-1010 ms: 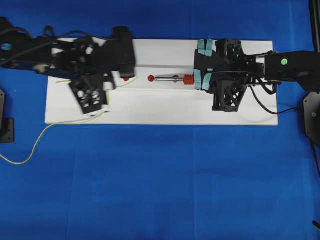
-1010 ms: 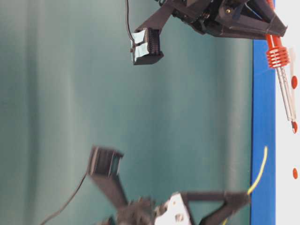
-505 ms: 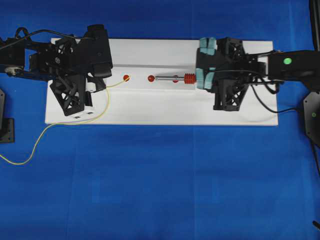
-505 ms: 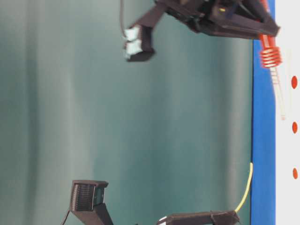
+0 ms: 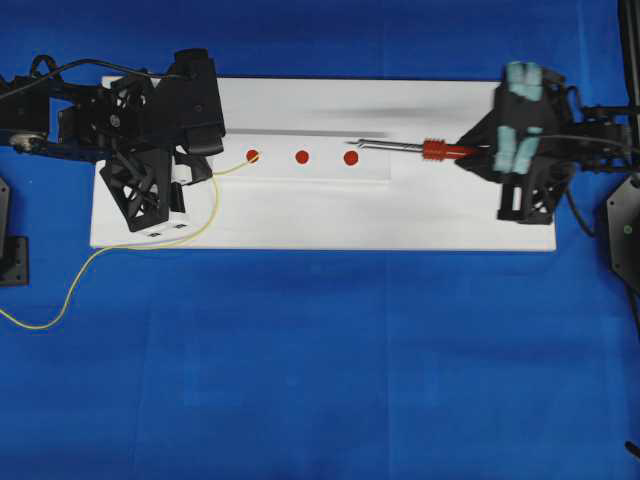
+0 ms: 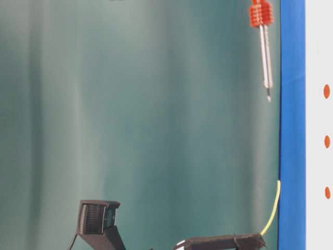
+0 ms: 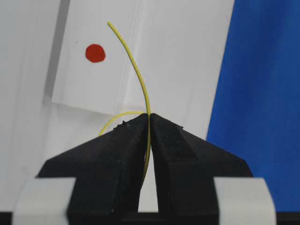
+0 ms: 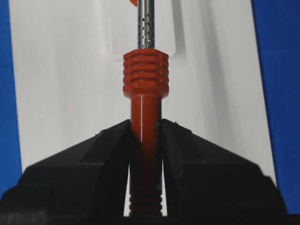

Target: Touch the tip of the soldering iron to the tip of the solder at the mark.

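A: Gripping is done on both sides. The left gripper [image 7: 149, 123] pinches the solder [image 7: 136, 70], and the right gripper [image 8: 146, 129] clamps the soldering iron [image 8: 146, 110] by its orange-red handle.

B: And contact?

A: Not yet. The tips are well apart, the iron raised above the white board [image 5: 320, 220].

B: Orientation?

A: The iron lies roughly level, its tip pointing toward the solder, whose free end curves near the leftmost red mark [image 5: 252, 156].

3 red dots [image 5: 302, 157], 1 soldering iron [image 5: 420, 149], 1 solder [image 5: 215, 205], 1 white board [image 5: 320, 215], 2 hands [image 5: 185, 165].
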